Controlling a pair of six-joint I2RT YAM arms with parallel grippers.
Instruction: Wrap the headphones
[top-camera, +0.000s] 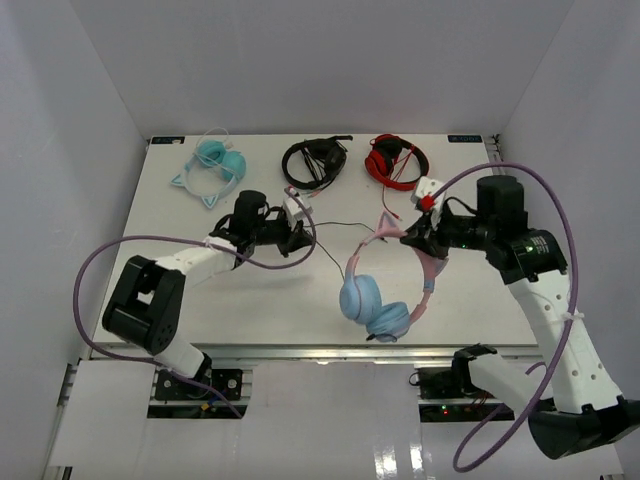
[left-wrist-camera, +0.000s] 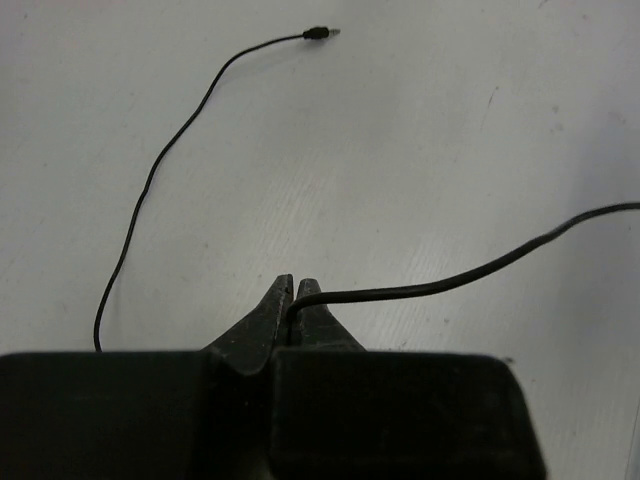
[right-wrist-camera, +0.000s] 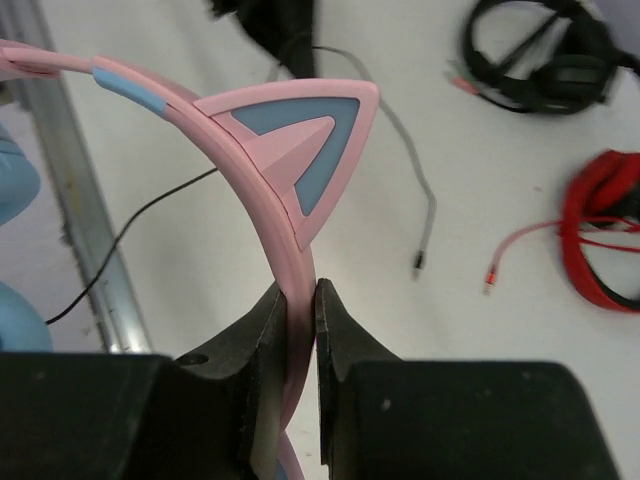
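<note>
Headphones (top-camera: 360, 296) with a pink cat-eared plastic headband (top-camera: 428, 270) and round light blue ear cups hang from the right tool well above the white table (top-camera: 200, 300), right of its middle in the top view, the cups close to its near edge. The right tool (top-camera: 414, 236) is closed on the headband at the end away from the cups. A thin black cable (top-camera: 345, 225) runs from the left ear cup leftwards to the left tool (top-camera: 298, 233), which is low over the table, left of its middle. Along the far edge lie an all-teal cat-eared pair (top-camera: 212, 165) towards the far left corner, a black pair (top-camera: 315, 160) at the middle and a red pair (top-camera: 395, 160) just right of it.

From the left wrist, the left tool (left-wrist-camera: 293, 296) is fully closed, with the thin black cable (left-wrist-camera: 450, 282) pinched between its tips. One length leaves to the right. Another length curves up the left side and ends in a small plug (left-wrist-camera: 322, 33) lying on the table well apart from the tool.

From the right wrist, the right tool (right-wrist-camera: 298, 300) clamps the pink headband (right-wrist-camera: 250, 165) just below a pink cat ear (right-wrist-camera: 305, 140) with a blue centre. The black pair (right-wrist-camera: 545, 60) and the red pair (right-wrist-camera: 605, 240) lie beyond it on the table.
</note>
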